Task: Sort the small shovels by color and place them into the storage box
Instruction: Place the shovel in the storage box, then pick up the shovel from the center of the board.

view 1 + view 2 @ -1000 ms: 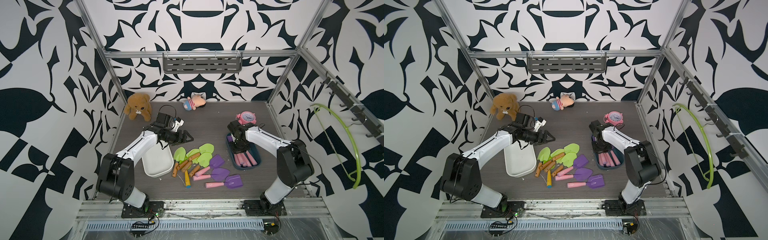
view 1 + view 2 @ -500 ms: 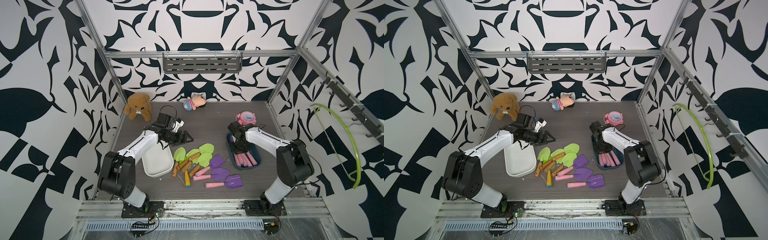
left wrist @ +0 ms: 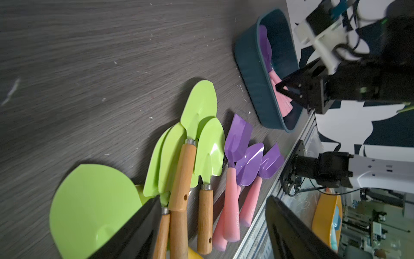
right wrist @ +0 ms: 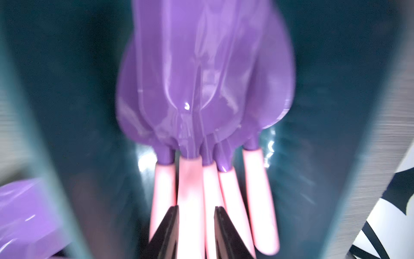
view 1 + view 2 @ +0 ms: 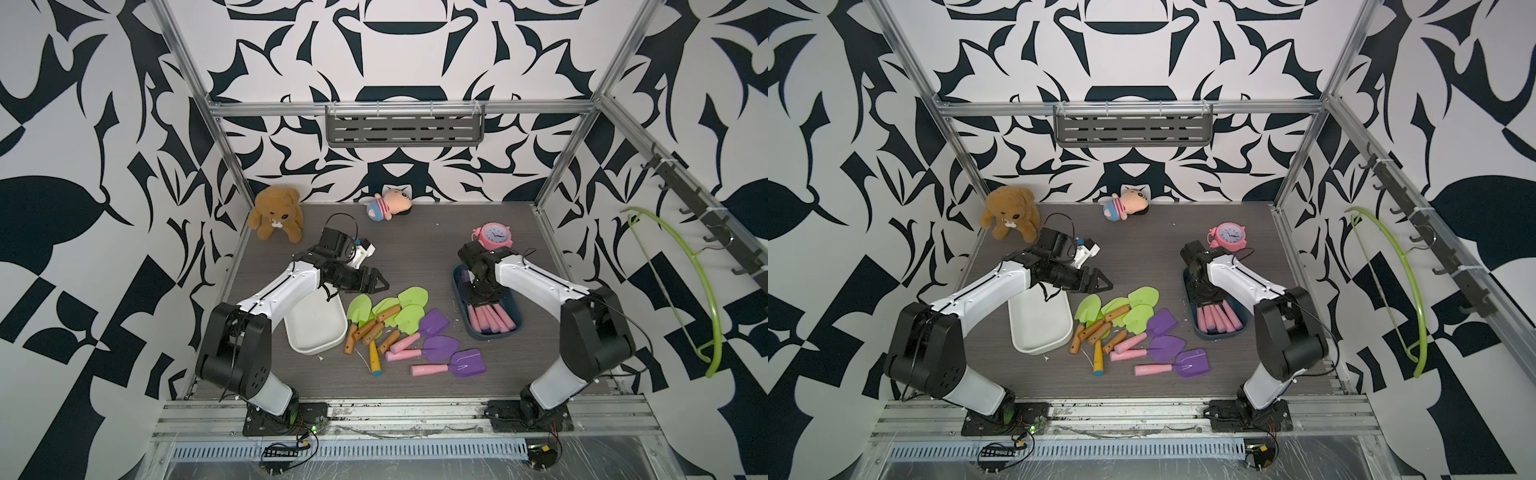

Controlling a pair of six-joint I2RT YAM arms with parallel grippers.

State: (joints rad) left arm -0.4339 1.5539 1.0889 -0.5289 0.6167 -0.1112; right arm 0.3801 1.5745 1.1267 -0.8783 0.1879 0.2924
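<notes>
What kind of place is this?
Probably a robotics test booth, not a home: a metal frame with boldly patterned walls encloses a table with a robot's left arm and right arm mounted at its edge, toy shovels as props.

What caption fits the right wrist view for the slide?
Right end effector straddles one pink handle among five purple shovels lying in the teal storage box.
</notes>
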